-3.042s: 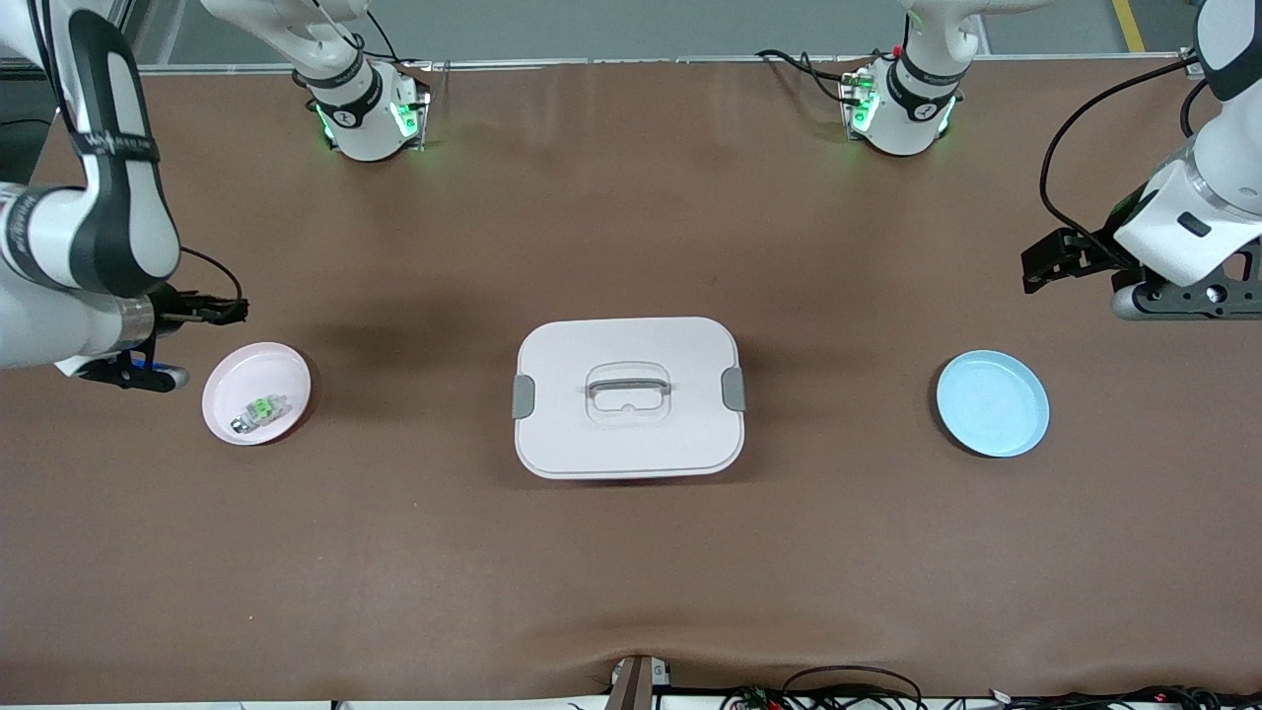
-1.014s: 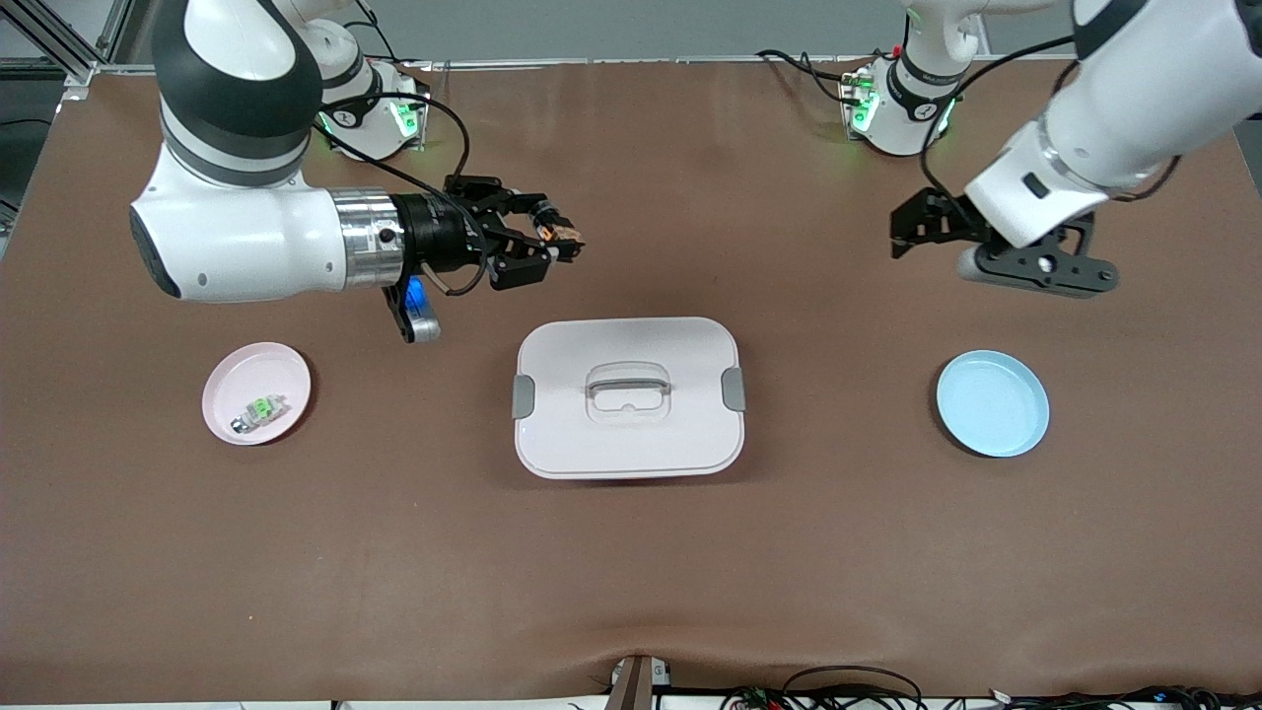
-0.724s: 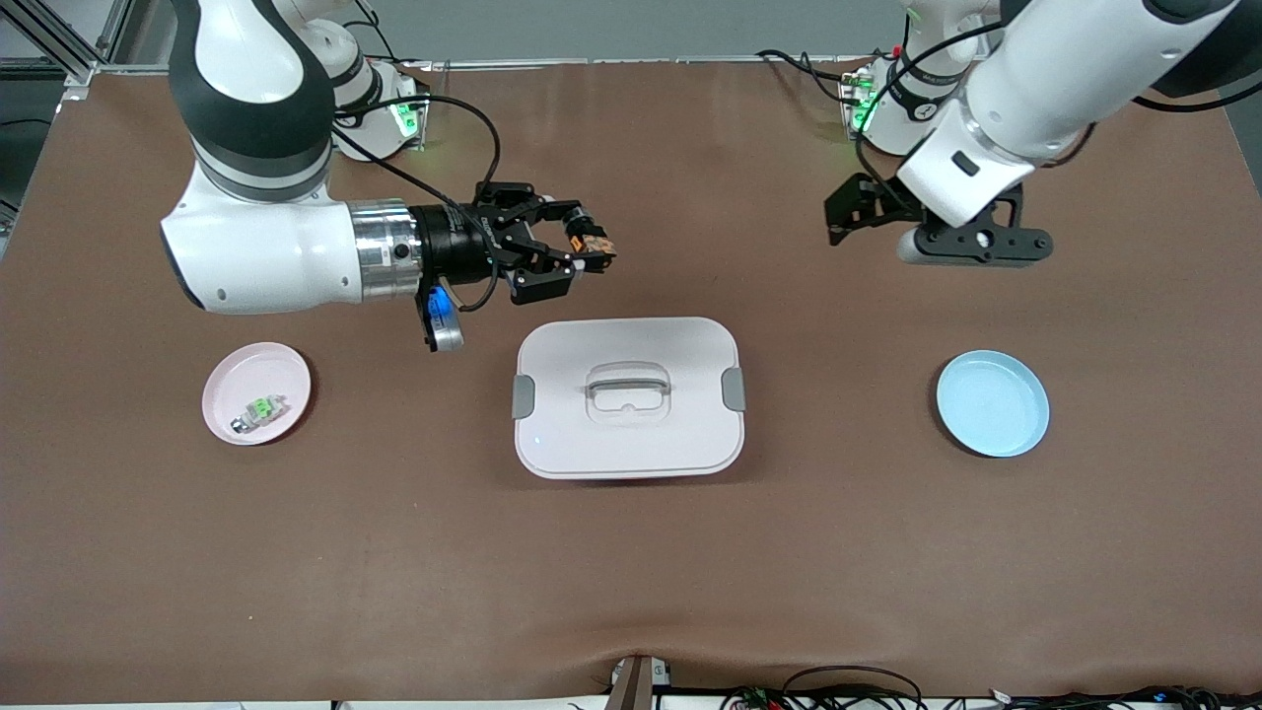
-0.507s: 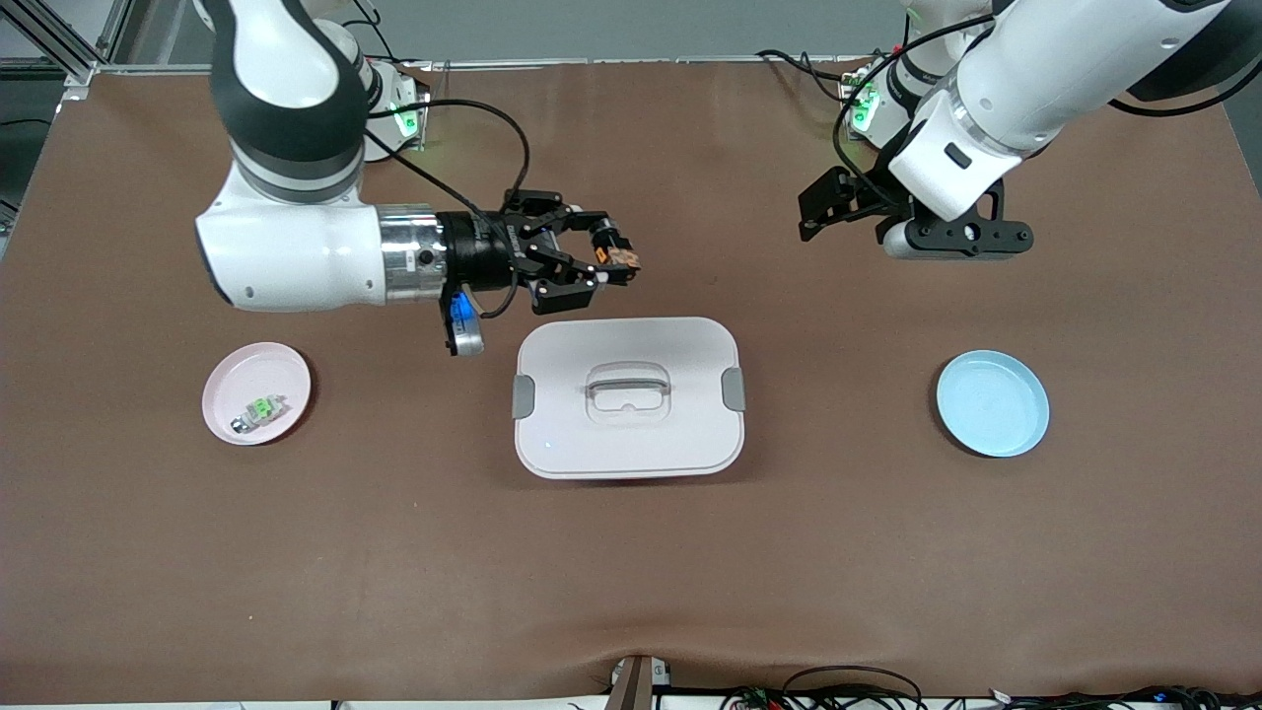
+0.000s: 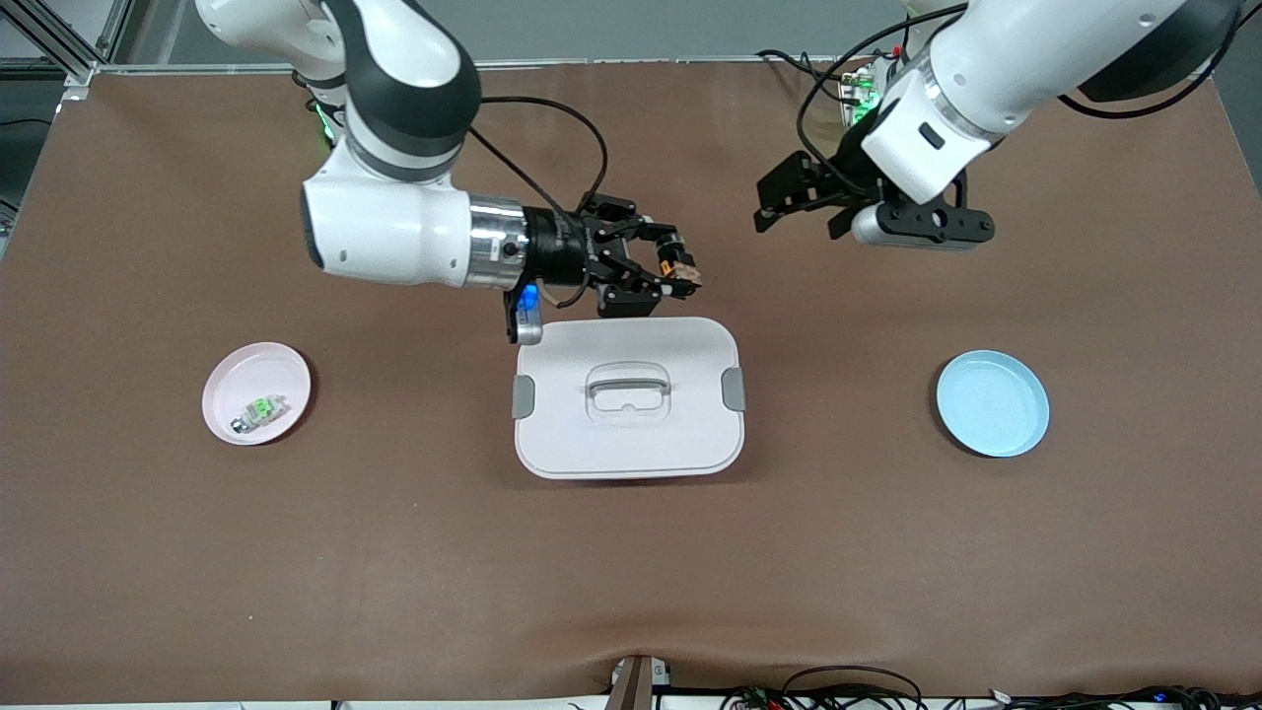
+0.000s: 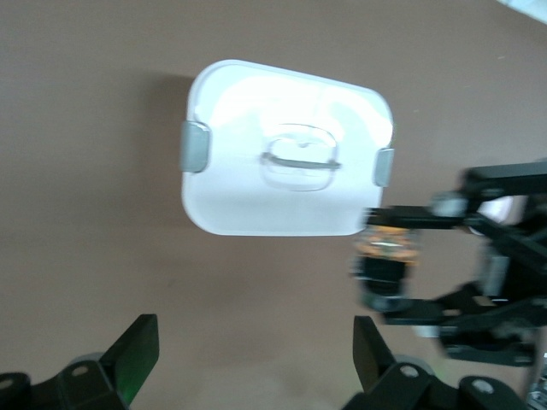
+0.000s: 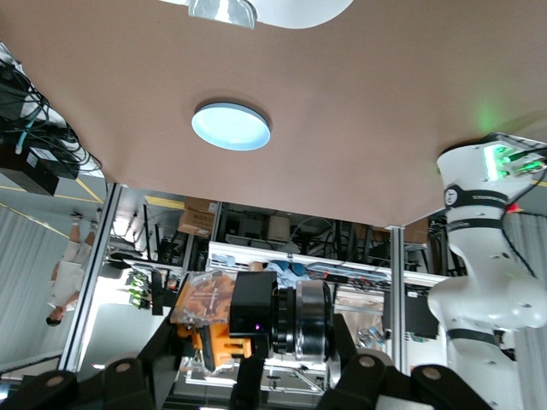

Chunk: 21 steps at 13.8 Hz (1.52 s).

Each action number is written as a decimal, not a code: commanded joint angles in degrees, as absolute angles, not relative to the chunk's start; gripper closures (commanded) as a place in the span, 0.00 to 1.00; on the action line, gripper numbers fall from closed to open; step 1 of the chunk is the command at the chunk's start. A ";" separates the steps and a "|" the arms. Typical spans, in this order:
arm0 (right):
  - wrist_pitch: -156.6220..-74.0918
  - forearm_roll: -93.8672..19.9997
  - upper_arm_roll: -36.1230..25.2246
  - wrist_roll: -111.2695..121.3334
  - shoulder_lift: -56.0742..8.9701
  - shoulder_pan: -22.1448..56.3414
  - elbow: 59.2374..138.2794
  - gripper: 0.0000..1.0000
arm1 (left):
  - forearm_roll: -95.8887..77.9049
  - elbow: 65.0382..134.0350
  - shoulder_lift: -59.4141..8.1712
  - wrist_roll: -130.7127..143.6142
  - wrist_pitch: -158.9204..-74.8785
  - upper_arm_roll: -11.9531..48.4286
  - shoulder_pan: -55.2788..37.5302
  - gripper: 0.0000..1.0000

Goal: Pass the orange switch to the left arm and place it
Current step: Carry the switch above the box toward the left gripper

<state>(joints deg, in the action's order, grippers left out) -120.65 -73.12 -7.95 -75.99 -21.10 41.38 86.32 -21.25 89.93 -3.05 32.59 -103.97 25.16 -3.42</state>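
My right gripper [image 5: 674, 272] is shut on the orange switch [image 5: 683, 267], a tiny black and orange block. It hangs over the rim of the white box [image 5: 628, 394] on the side toward the robot bases. In the right wrist view the orange switch [image 7: 212, 331] sits clamped between the fingers. My left gripper [image 5: 778, 200] hangs open and empty over bare table, toward the left arm's end from the switch. In the left wrist view the left gripper [image 6: 254, 354] faces the box [image 6: 282, 145] and the switch [image 6: 389, 248], with its jaws spread wide.
A pink plate [image 5: 256, 392] with a clear-grey and green component [image 5: 259, 409] lies toward the right arm's end. A blue plate [image 5: 992, 402], also seen as the blue plate [image 7: 231, 125], lies toward the left arm's end. Brown mat surrounds the box.
The right arm has carried the switch from near the pink plate to the box's rim. The left arm has swung inward toward the table's middle, its gripper still open.
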 commanded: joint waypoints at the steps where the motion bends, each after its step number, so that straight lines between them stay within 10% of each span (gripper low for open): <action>1: -124.35 -74.71 -8.53 -78.22 -22.23 44.11 84.90 0.76 | -23.46 89.30 -3.86 33.14 -105.64 25.57 -3.78 0.00; 21: -125.24 -74.62 -8.53 -78.40 -22.68 45.44 84.90 0.75 | -30.14 98.88 -4.22 22.76 -118.30 26.02 -4.92 0.10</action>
<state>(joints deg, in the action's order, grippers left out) -125.37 -73.14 -8.07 -77.70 -21.93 45.04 86.24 -28.50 98.15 -4.80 23.63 -117.11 25.90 -4.87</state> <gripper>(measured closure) 0.278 0.097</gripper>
